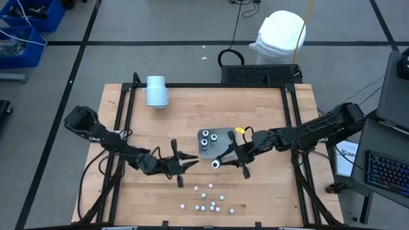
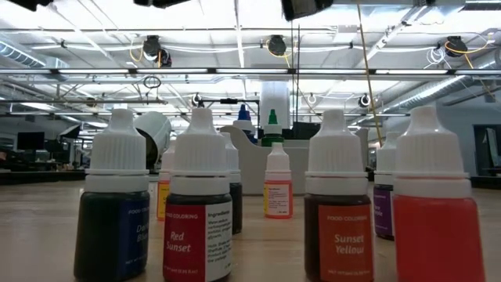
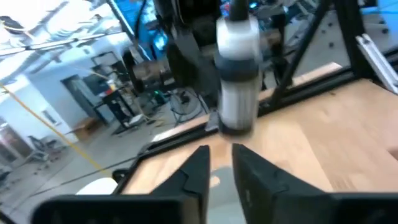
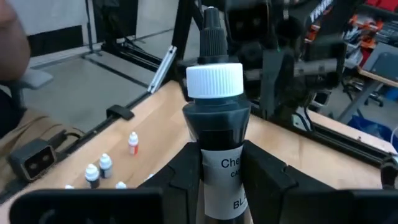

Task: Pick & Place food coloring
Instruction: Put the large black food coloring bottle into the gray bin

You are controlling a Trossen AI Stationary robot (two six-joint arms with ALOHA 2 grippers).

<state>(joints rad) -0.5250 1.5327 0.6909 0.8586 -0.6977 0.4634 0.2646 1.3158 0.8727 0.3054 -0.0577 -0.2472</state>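
Closest of all, in the low view, a row of small bottles (image 2: 198, 211) with white tops, standing upright on the wooden table (image 2: 47, 227): dark blue, red, brown-yellow and bright red. Just behind, more of the same, one of them orange. From above, just a loose bunch of white dots near the front edge of the table, well apart from both grippers.

Farther back, about mid-table, the left gripper (image 1: 190, 163), pointing across toward the other one. Fingers (image 3: 193, 177) almost together, only a thin gap, nothing held. Just past the tips, a blurry bottle (image 3: 237, 74) with a white top.

Next to it, the right gripper (image 1: 220, 161), squeezed tight on a black bottle (image 4: 214, 124) with a white top. Gripped round the label, with the top poking out past the fingers.

Right behind that, a grey tray (image 1: 220, 145), well below the right gripper; not touching. Inside, three round dark bottles (image 1: 206, 135) with white-ringed tops, close together at the tray's left end.

Farther still, near the back left corner of the table, a pale blue can (image 1: 156, 91) lying on its side. Beyond the table, down on the floor, a white bag (image 1: 281, 32).
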